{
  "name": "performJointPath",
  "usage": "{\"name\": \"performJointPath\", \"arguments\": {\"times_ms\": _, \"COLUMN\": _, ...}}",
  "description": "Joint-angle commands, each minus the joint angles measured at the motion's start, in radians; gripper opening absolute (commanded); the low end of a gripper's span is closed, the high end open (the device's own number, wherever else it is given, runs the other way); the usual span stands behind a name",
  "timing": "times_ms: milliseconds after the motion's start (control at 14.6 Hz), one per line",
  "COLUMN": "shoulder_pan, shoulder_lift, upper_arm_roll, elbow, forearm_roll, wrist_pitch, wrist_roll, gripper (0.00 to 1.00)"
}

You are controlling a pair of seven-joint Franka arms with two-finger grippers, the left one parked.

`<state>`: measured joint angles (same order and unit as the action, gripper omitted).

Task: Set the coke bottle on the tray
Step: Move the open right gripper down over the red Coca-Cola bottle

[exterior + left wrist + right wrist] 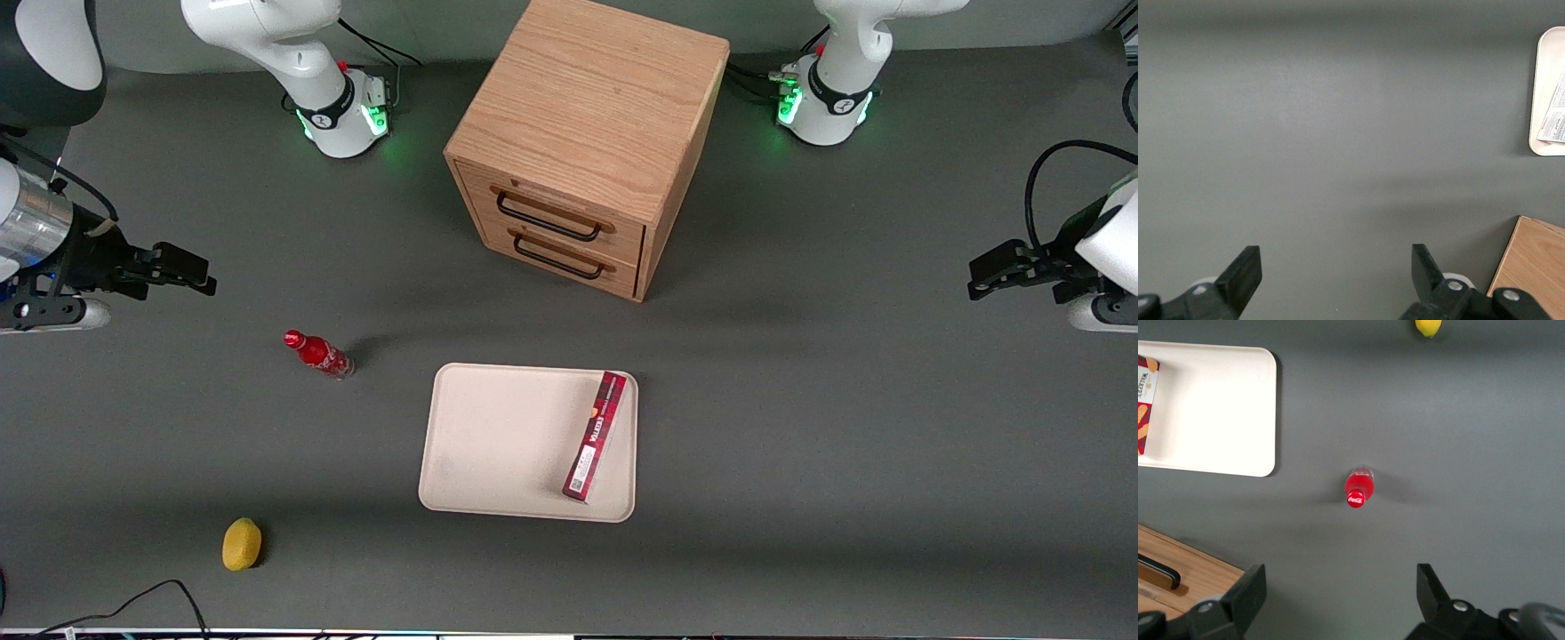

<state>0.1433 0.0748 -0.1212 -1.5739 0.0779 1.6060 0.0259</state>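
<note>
The coke bottle (318,353), small and red with a red cap, stands upright on the grey table, beside the tray toward the working arm's end. It also shows in the right wrist view (1358,487), cap up. The cream tray (498,436) lies flat in front of the cabinet and shows in the right wrist view (1211,407). My right gripper (200,271) hovers open and empty above the table, farther from the front camera than the bottle and apart from it. In the right wrist view the gripper (1341,583) has its fingers spread wide with only bare table between them.
A long red box (596,436) lies on the tray along the edge toward the parked arm. A wooden two-drawer cabinet (587,142) stands farther back than the tray. A yellow lemon (241,543) lies near the table's front edge.
</note>
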Motion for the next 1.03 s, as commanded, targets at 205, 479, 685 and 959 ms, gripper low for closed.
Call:
{"name": "performJointPath", "arguments": {"times_ms": 205, "shoulder_pan": -0.048, "shoulder_lift": 0.017, "upper_arm_roll": 0.052, "elbow": 0.054, "forearm_roll": 0.016, "wrist_pitch": -0.034, "wrist_roll": -0.011, "gripper": 1.00}}
{"name": "performJointPath", "arguments": {"times_ms": 479, "shoulder_pan": -0.051, "shoulder_lift": 0.031, "upper_arm_roll": 0.066, "elbow": -0.056, "forearm_roll": -0.015, "wrist_pitch": -0.003, "wrist_roll": 0.025, "gripper": 1.00}}
{"name": "performJointPath", "arguments": {"times_ms": 685, "shoulder_pan": -0.050, "shoulder_lift": -0.009, "upper_arm_roll": 0.089, "elbow": -0.268, "forearm_roll": -0.038, "wrist_pitch": 0.190, "wrist_roll": 0.023, "gripper": 1.00}}
{"name": "performJointPath", "arguments": {"times_ms": 959, "shoulder_pan": -0.060, "shoulder_lift": -0.015, "upper_arm_roll": 0.129, "elbow": -0.472, "forearm_roll": -0.108, "wrist_pitch": 0.437, "wrist_roll": 0.023, "gripper": 0.99}}
